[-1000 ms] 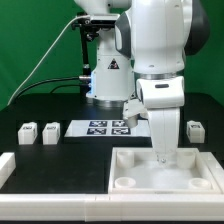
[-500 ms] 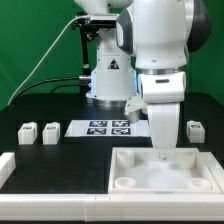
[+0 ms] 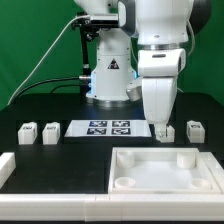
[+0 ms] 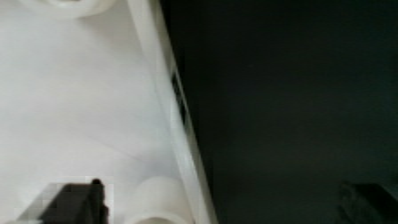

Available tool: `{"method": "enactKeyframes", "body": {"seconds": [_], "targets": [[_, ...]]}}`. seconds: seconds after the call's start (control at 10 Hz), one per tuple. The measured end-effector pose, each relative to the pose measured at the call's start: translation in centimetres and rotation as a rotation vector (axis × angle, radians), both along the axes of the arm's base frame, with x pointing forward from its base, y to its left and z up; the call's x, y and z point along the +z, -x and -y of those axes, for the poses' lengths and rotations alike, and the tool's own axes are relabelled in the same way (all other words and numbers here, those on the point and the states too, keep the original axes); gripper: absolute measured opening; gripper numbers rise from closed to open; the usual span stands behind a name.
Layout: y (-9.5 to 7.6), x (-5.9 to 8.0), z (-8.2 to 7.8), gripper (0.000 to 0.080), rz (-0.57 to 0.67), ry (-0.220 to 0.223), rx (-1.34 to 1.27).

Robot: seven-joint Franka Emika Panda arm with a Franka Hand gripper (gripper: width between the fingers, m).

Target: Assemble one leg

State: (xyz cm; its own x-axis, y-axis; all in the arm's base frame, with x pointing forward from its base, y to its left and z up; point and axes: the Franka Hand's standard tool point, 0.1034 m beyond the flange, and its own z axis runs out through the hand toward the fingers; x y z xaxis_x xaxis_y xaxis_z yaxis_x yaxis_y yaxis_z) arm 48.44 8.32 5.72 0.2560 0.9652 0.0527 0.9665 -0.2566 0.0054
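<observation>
Hovering above the far rim of the tabletop (image 3: 150, 160), the gripper (image 3: 158, 130) has its fingers spread wide with nothing between them. The nearest leg (image 3: 167, 131) stands on the surface just beside it, probably ready for a grasp.

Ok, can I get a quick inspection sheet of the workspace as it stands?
Surface: dark table, carrying the white tabletop at the front.
Job's things: four legs, all loose: two at the exterior view's left, one beside the fingertips, one further right; none seen in the tabletop.
Clutter: marker board; white rail at the front left corner.
Grippers: gripper above the tabletop's far edge, fingers wide apart in the wrist view, holding nothing.
Cables: black cable running to the arm's base, behind the parts.
Surroundings: green backdrop.
</observation>
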Motion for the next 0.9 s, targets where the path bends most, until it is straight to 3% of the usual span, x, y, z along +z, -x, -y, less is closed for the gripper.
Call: {"method": "enactKeyframes", "body": {"seconds": [0.4, 0.6, 0.9], "targets": [[0.4, -0.2, 0.2, 0.0649, -0.018, -0.018, -0.389], [1.9, -0.8, -1.1, 0.0649, -0.05, -0.045, -0.75], [2.8, -1.0, -3.8, 0.0649, -0.095, -0.062, -1.096]]}}
